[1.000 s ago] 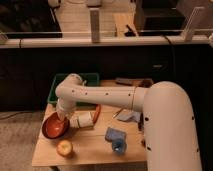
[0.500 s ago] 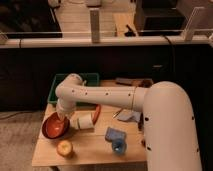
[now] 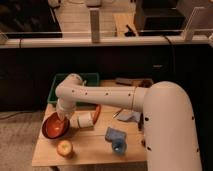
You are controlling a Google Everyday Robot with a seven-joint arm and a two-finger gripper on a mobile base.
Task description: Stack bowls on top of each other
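We are hovering our gripper [image 3: 62, 119] over the bowl [image 3: 54, 127] at the surface's [image 3: 92, 145] left edge; its state we cannot tell. A white cup is lying on its side nearby.

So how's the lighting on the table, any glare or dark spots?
Camera view: soft warm light on the table; mild sheen inside the bowl, where the gripper sits; the arm shadows the tray side; background below the rail is dark; everything looks soft, so fine edges are hard to read.
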